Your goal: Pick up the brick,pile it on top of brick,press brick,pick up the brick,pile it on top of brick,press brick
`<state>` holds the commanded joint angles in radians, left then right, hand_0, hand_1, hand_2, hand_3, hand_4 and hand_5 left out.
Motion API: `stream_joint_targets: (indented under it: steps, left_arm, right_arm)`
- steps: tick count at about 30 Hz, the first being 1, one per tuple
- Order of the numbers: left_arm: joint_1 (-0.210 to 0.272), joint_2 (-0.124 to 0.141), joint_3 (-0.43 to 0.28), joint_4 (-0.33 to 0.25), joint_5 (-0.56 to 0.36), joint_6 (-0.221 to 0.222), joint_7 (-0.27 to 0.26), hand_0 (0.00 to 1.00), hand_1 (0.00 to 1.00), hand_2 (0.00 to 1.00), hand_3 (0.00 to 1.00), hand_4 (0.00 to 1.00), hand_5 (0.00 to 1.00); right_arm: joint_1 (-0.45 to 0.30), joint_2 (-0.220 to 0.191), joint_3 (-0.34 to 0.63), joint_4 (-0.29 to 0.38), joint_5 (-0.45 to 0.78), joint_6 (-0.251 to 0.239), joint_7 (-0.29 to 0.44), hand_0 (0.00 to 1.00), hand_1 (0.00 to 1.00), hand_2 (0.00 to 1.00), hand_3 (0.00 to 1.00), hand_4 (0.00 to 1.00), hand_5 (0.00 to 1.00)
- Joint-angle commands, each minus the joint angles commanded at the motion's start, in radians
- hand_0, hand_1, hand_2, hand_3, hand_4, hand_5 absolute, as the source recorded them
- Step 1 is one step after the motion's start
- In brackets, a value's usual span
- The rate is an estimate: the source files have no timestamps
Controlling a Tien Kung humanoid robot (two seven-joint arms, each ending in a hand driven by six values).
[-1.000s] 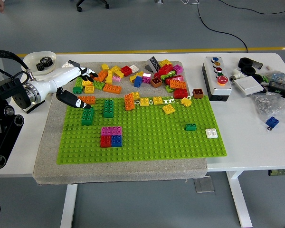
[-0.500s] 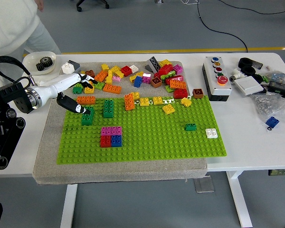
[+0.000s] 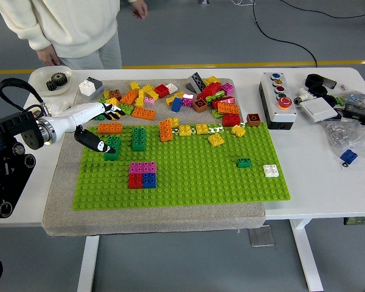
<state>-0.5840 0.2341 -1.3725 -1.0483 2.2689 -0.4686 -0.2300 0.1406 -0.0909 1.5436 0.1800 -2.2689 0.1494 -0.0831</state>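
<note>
One head camera looked from high above the near edge, forward and down across the white rectangular table [image 3: 304,182]

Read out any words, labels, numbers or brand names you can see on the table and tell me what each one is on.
None can be read.
Button box: any lettering is too small to make out.
White flat box and dark device at the table's right end: any print is blurred.
Bricks and green baseplate: no readable print.

Loose bricks [image 3: 182,100] lie behind the baseplate [image 3: 188,176].
</note>
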Motion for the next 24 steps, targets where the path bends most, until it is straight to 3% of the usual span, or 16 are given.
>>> stream_joint_targets:
  steps: [24]
  left_arm:
    - [-0.004, 0.003, 0.044, 0.058, 0.000, 0.033, 0.008, 0.934, 0.803, 0.818, 0.872, 0.998, 0.164]
  right_arm:
    - [0.002, 0.002, -0.002, 0.000, 0.000, 0.000, 0.001, 0.741, 0.642, 0.713, 0.606, 0.849, 0.407]
